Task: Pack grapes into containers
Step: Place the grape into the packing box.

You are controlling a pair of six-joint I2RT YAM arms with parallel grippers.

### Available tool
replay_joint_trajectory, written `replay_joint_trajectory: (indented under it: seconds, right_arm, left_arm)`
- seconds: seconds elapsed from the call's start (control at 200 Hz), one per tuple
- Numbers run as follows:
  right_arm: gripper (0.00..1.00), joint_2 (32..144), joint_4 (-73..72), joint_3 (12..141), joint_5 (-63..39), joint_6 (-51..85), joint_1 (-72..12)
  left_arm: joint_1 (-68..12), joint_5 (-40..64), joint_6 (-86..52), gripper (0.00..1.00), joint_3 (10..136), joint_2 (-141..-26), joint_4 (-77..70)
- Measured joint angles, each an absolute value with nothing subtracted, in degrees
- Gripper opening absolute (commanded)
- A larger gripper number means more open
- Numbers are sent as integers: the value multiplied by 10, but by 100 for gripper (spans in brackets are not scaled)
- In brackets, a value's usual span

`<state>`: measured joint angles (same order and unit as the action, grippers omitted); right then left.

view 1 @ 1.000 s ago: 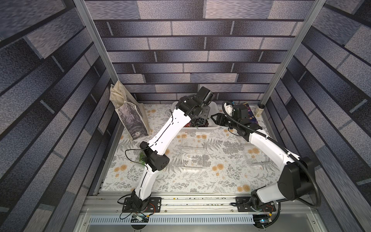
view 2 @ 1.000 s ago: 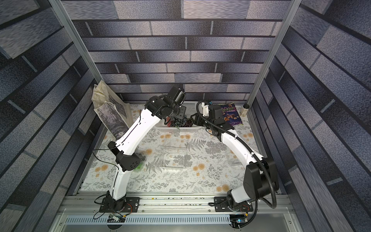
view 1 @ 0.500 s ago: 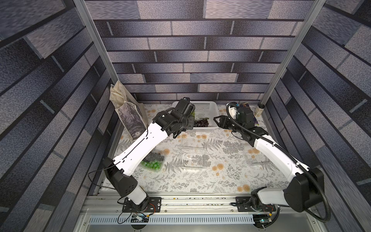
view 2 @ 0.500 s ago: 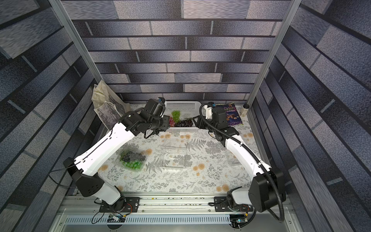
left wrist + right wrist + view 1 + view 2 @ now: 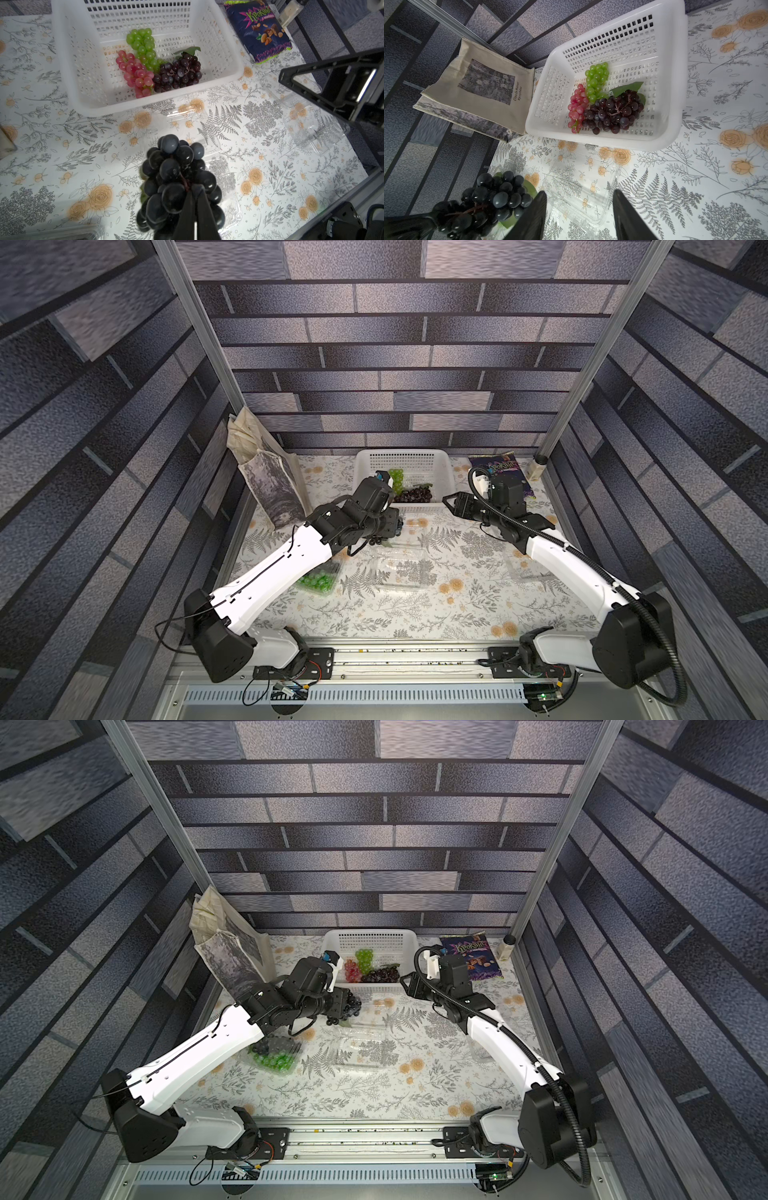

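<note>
**Top views.** The left gripper (image 5: pixel 338 1003) is hanging over the patterned cloth (image 5: pixel 374 1094), between the white basket (image 5: pixel 370 934) and the middle container (image 5: pixel 359 1048). The black bunch (image 5: pixel 350 1006) is dangling at its tip. Bare cloth is lying open around that container on all sides. 1 container (image 5: pixel 318 581), holding green berries, is sitting partly under the left arm. The right gripper (image 5: pixel 448 502) is hovering just off the basket's near corner, apart from the bunch.

**Left wrist view.** The fingers (image 5: pixel 188 209) are clenching on the black bunch's (image 5: pixel 176 166) stem, and berries are bulging out past both of them. The middle container (image 5: pixel 225 180) is lying beneath, lid open. 3 bunches are resting together in the basket (image 5: pixel 166 99): green (image 5: pixel 143 45), red (image 5: pixel 136 73) and dark purple (image 5: pixel 180 72).

**Right wrist view.** The right gripper (image 5: pixel 579 191) is standing with its fingers (image 5: pixel 533 214) spread, holding nothing. The middle container (image 5: pixel 581 182) is showing between them. The black bunch (image 5: pixel 494 199) is hanging beside 1 finger.
</note>
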<state>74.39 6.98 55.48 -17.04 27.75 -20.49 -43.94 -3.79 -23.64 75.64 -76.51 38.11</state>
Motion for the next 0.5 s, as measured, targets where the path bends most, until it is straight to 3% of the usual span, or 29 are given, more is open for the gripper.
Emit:
replay_joint_trajectory:
  seconds: [0.501]
  right_arm:
    - [52,715,45,515,-181,298,-208]
  left_arm:
    - [-465,13,-250,0,630,-703,295]
